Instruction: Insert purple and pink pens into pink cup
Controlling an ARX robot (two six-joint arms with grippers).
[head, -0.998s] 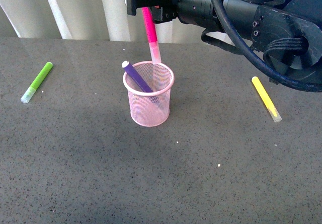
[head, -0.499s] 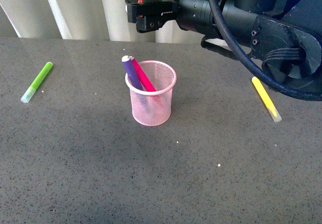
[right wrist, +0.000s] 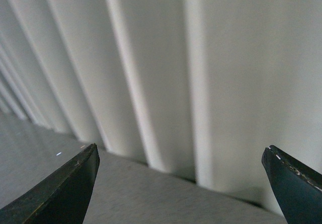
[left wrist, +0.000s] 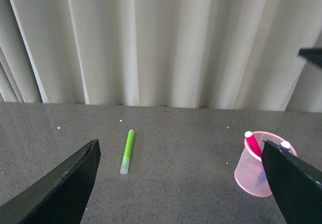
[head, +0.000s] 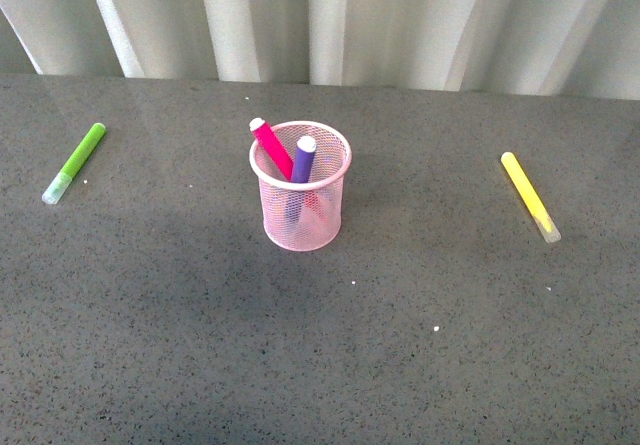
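Observation:
The pink cup [head: 300,187] stands upright in the middle of the grey table. The pink pen [head: 271,147] and the purple pen [head: 303,158] both stand inside it, leaning, their ends above the rim. Neither arm shows in the front view. In the left wrist view the cup [left wrist: 254,176] with the pink pen [left wrist: 252,143] and the purple pen [left wrist: 286,145] sits partly behind one finger of my open, empty left gripper [left wrist: 181,183]. My right gripper [right wrist: 181,183] is open and empty, facing the curtain above the table.
A lime-green marker [head: 73,163] lies at the left of the table; it also shows in the left wrist view [left wrist: 127,151]. A yellow marker [head: 530,196] lies at the right. A pale pleated curtain [head: 330,20] runs along the table's far edge.
The right arm let go of the pink pen, which dropped into the cup beside the purple pen. The arm then withdrew out of the front view. The purple pen shifted to the right.

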